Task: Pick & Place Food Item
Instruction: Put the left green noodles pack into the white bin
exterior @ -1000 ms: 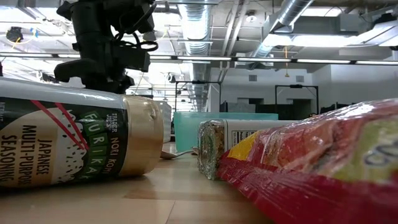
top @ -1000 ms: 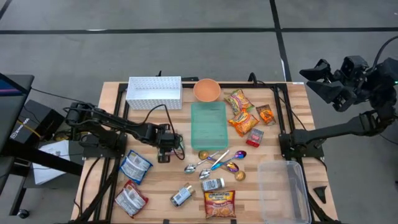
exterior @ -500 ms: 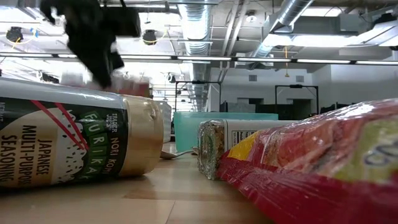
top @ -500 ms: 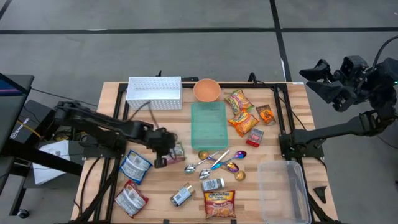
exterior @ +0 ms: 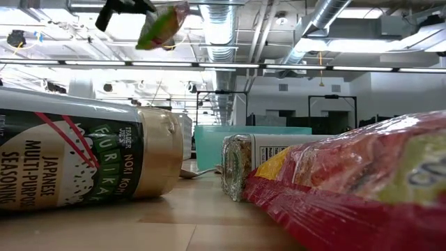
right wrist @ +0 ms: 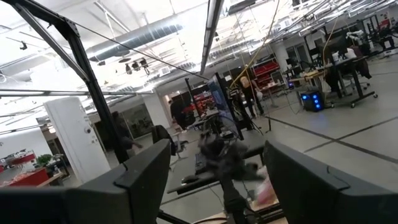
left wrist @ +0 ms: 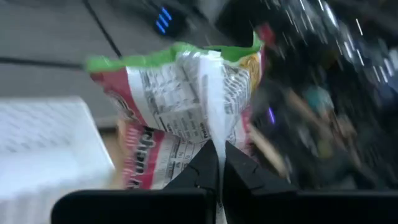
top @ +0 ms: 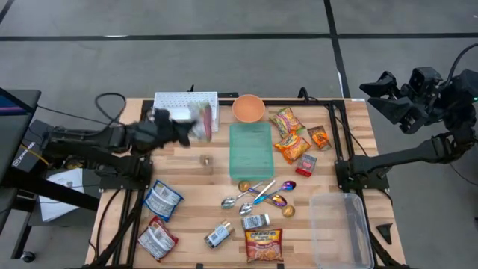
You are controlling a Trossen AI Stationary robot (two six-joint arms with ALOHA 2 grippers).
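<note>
Up in the air near the back of the table (top: 172, 220), the left gripper (top: 181, 131) is holding a snack bag (top: 200, 122). Its fingers are pinched tight on the bag's thin flat edge. The bag is hanging just beside the white basket (top: 173, 109), well above the wood. From the low camera the bag (exterior: 162, 26) is dangling high over the seasoning jar (exterior: 83, 159).

The bag (left wrist: 186, 106) looks light, soft and crinkly. It is probably puffy with air, so squeezing its middle could crush the food inside. The flat sealed edge is the best place to hold it, because that part is thin and will not pop. The shiny wrapper may be slippery, so the bag could swing or slide out if the arm goes too fast.

The right gripper (top: 387, 96) is waiting far off past the table's right side, with its fingers spread apart and holding nothing.
</note>
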